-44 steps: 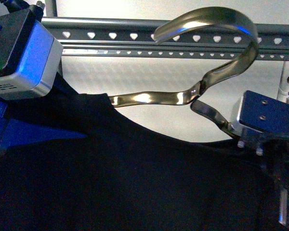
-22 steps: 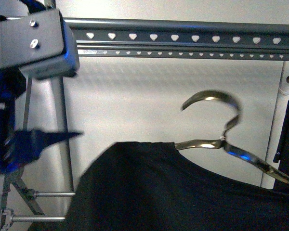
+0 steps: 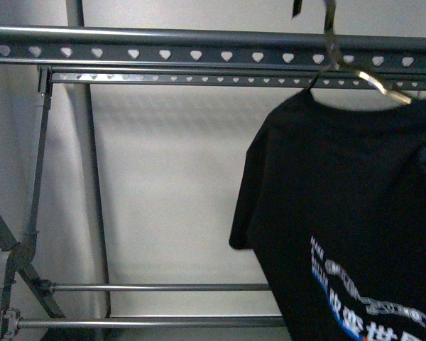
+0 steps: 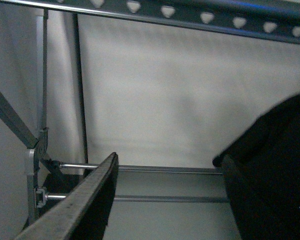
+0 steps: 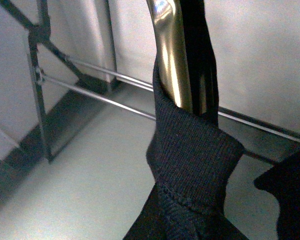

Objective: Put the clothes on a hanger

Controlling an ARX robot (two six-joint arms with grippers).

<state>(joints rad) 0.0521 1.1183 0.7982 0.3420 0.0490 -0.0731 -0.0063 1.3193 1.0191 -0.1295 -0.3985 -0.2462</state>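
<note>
One T-shirt (image 3: 341, 185), dangling before grey rack (image 3: 163, 53)

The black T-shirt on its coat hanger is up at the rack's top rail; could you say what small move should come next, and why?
Probably ease the metal coat hanger down until its hook bears on the rack's top rail. The hook runs out of the front view above the rail, so seating is unconfirmed.

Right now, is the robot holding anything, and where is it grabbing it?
The right gripper pinches the shiny coat hanger right by the T-shirt collar. The left gripper is open, empty.
</note>
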